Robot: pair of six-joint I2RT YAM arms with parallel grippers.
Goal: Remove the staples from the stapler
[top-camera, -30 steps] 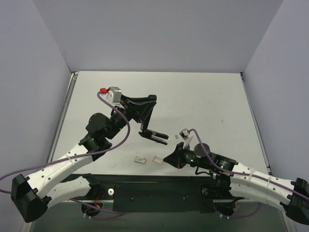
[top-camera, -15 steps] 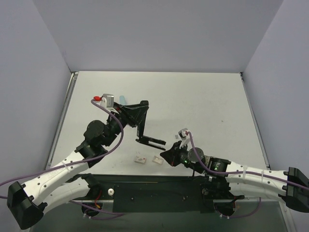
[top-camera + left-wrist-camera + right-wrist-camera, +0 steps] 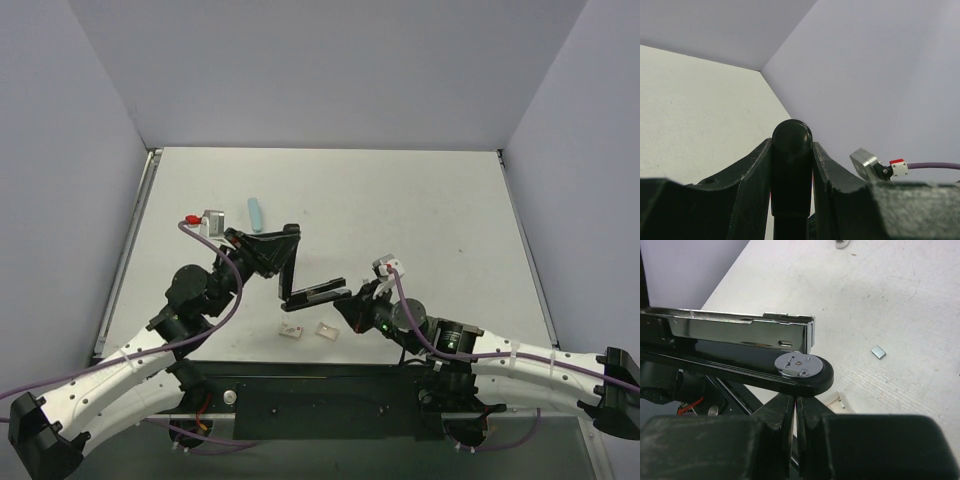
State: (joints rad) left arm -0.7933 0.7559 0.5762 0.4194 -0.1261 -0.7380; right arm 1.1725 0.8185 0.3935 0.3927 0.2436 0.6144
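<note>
Black stapler (image 3: 318, 292) — clamped in the left gripper (image 3: 288, 295) — has dropped to the right gripper (image 3: 795, 405), whose grip I cannot tell. Unloading can begin.

This looks like a robotics lab cell. Plain lavender panels (image 3: 320, 70) box in a pale bench (image 3: 430, 200) mid-frame, and a cabled left arm (image 3: 120, 350) and right arm (image 3: 530, 357) are bolted along the bottom edge.

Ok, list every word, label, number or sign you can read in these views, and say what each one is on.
No text can be read in any view.
On the stapler, the round anvil plate shows only stamped grooves, no letters.
The small pale pieces are too small to tell whether they carry any marking.
</note>
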